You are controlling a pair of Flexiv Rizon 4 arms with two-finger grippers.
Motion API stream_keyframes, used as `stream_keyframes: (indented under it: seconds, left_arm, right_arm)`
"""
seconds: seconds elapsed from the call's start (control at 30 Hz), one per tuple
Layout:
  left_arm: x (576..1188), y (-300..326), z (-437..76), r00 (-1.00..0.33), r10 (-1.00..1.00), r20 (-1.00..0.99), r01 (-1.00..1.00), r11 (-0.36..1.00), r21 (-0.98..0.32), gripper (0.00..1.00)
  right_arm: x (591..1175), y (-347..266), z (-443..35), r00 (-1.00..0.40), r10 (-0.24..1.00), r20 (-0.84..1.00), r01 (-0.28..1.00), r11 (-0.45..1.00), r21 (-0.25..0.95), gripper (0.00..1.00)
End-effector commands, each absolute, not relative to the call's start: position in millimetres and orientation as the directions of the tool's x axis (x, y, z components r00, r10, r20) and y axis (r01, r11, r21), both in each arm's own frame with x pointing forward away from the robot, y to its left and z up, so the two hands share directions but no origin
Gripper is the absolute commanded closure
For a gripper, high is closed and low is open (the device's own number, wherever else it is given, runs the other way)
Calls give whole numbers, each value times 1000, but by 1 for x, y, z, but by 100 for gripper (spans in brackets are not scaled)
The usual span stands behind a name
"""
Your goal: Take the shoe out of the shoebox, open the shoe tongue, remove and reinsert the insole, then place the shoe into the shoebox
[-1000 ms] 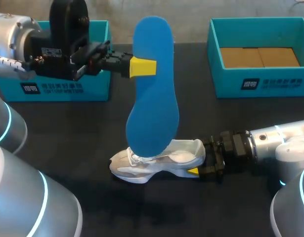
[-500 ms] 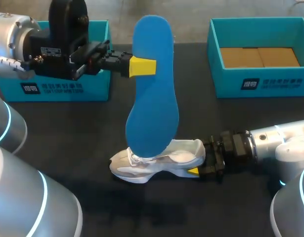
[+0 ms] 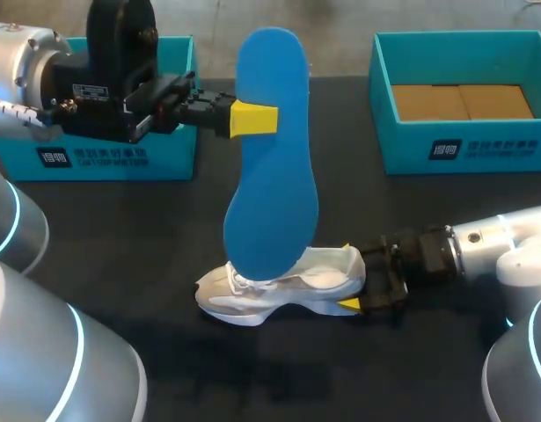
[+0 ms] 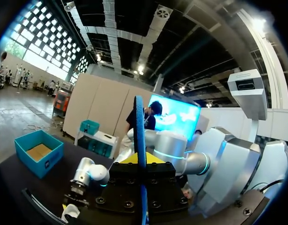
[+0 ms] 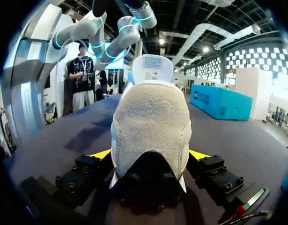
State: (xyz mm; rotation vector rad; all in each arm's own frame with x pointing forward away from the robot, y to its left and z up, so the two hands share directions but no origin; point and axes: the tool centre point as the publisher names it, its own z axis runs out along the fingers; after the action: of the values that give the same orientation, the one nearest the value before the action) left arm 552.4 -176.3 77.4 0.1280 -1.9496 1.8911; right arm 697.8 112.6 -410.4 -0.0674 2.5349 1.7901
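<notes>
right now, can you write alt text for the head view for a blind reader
The left end effector holds a blue insole upright over a white shoe on the black table, while the right end effector sits at the shoe's heel. Two teal shoeboxes stand behind.

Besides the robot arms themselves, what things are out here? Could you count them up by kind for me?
Teal boxes: 2
White shoe: 1
Blue insole: 1
Total: 4
</notes>
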Motion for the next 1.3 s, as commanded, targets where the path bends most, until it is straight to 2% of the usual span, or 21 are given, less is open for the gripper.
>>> stream_keyframes:
  seconds: [0.03,0.37,0.87,1.3]
  left_arm:
    - [554,-178,78,-908,222,356,-349,74,-934,100]
    - [554,-178,78,-908,222,356,-349,74,-934,100]
    - [554,-178,78,-908,222,356,-349,74,-934,100]
    - [554,-178,78,-908,222,356,-349,74,-934,100]
  right_arm:
    - [689,102,-398,-999,-12,-51,-51,396,917,0]
    - [687,80,-382,-998,-35,-44,-57,590,805,0]
    - [680,69,-363,-999,-45,-6,-41,835,548,0]
    - [671,72,-358,-997,-70,-15,-71,936,344,0]
